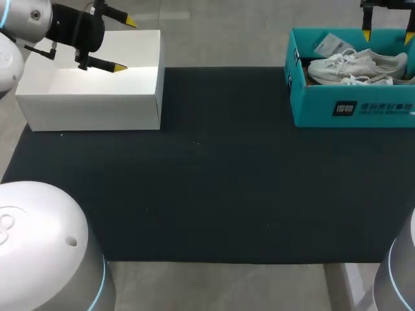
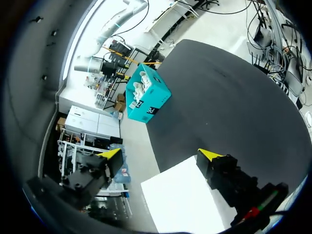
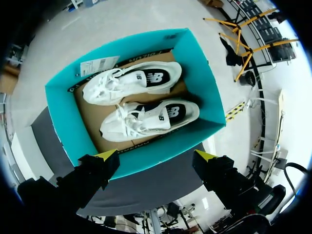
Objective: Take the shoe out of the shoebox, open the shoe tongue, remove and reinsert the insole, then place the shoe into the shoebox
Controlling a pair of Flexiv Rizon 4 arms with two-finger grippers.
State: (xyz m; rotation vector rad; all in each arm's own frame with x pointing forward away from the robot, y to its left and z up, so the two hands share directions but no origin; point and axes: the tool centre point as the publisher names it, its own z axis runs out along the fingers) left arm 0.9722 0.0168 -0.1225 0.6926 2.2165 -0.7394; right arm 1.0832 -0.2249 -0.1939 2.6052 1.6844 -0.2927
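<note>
Teal shoebox [image 3: 141, 161] sits at the dark mat's [image 1: 214, 188] far right corner with two white shoes [image 3: 146, 119] lying side by side inside, long axes along the box's length, and my right gripper [image 3: 153, 158] hangs directly above it, fingers apart, holding nothing. My left gripper [image 1: 123, 44], also spread, hovers over the white box [image 1: 91, 97] at the far left corner, well apart from the shoes; shoes in the box fit either end of the job

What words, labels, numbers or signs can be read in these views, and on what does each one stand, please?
Teal shoebox, side wall: white print, too blurred to read.
Paper tag: print too small to read.
Insoles: white logo marks, no legible words.
White box: none.
</note>
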